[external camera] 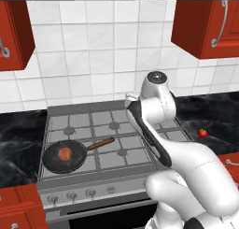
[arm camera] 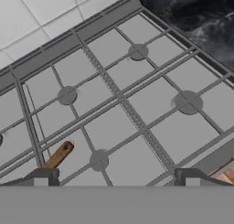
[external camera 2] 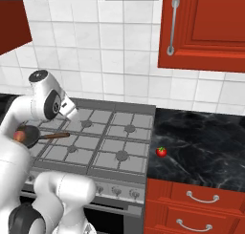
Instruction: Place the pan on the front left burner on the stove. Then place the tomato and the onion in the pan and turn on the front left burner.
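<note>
The black pan (external camera: 55, 161) sits on the front left part of the grey stove (external camera: 116, 117), covering the front left burner. The orange-brown onion (external camera: 65, 153) lies inside it. The pan's wooden handle (external camera: 101, 143) points right toward the stove's middle, and its tip (arm camera: 60, 155) shows in the hand view. The red tomato (external camera: 202, 132) rests on the black counter right of the stove, also seen as the tomato (external camera 2: 161, 152). My gripper (arm camera: 114, 176) hangs open above the stove's middle, right of the handle's end, with nothing between its fingers.
Small round knobs (external camera: 72, 195) line the stove's front panel. Black marble counter (external camera 2: 201, 142) flanks the stove on both sides. Red wall cabinets (external camera 2: 206, 27) hang above, with red drawers (external camera 2: 191, 204) below the right counter. A white tiled wall stands behind.
</note>
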Robot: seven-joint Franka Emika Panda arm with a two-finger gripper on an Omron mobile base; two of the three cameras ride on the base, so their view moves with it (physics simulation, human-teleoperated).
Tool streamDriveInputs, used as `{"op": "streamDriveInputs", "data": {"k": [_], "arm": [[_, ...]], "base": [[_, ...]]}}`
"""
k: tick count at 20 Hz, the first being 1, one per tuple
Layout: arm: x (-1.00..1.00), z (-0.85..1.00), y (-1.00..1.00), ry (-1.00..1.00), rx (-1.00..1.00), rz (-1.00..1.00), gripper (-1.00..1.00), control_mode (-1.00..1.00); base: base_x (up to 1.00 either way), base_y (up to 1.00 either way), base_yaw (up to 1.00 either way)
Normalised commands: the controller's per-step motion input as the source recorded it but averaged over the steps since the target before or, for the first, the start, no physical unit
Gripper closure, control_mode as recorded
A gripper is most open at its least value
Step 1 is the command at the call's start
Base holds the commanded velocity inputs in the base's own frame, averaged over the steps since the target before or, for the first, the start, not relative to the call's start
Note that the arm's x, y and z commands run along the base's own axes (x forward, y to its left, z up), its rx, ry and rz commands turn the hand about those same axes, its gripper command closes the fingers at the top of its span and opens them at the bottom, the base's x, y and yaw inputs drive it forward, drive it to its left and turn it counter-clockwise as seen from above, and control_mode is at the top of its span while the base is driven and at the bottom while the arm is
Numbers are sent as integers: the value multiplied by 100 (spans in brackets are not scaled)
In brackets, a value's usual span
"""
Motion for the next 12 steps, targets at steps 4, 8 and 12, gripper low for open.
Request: {"op": "streamDriveInputs", "data": {"k": [4, 8, 12], "arm": [[0, 6, -74, 0, -7, -15, -100, -100], [0, 0, -82, 0, -8, -9, -100, -100], [0, -9, -84, 0, -5, 0, -100, -100]], "base": [[0, 0, 0], [0, 0, 0], [0, 0, 0]]}}
